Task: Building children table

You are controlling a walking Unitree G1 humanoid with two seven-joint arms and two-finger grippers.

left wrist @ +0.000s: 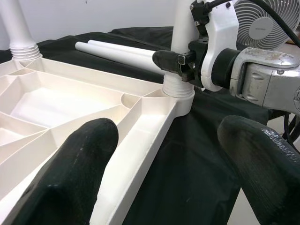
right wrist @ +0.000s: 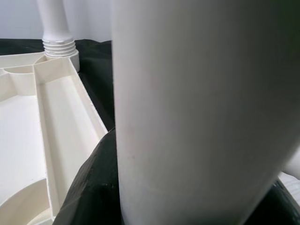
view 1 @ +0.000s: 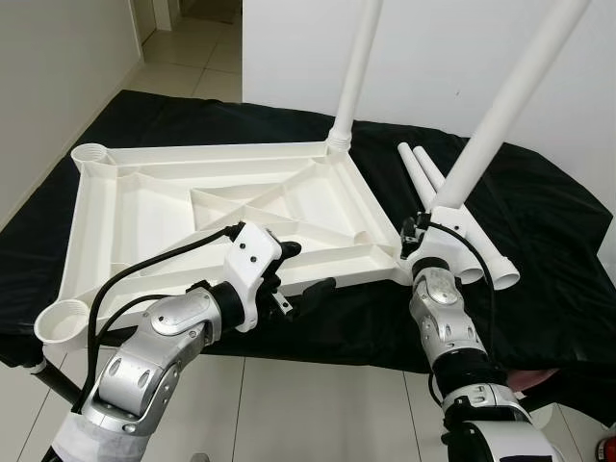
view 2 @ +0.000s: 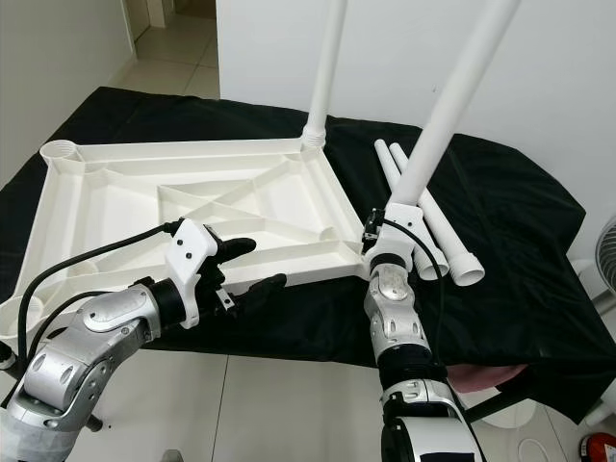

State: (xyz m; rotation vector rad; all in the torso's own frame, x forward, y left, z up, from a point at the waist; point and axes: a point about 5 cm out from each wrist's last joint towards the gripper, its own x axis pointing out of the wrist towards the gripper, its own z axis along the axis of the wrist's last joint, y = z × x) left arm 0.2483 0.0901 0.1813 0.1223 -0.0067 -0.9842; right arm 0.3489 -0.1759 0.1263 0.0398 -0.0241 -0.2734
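Nearest the robot, the left gripper [view 1: 300, 269] hangs with its two black fingers spread, straddling the near edge of the white tabletop [view 1: 144, 207], which lies upside down, ribs up, on a black cloth [view 1: 539, 221]. Just to the right, the right gripper [left wrist: 180, 63] is pinched around the near leg [view 1: 500, 106] low on its shaft, right above the corner socket [left wrist: 178, 91]. That leg runs up and stands square, so its long axis looks in line with the socket. The likely trouble is cross-threading or jamming: turning or pushing it if it tilts could bind the threads, and since the left gripper is not clamping the top, the whole frame could slide on the cloth. Farther back, a second leg [view 1: 358, 67] stands nearly upright in the far corner, and two loose legs [view 1: 423, 173] lie flat on the cloth, pointing away. Two sockets on the left side are still empty.
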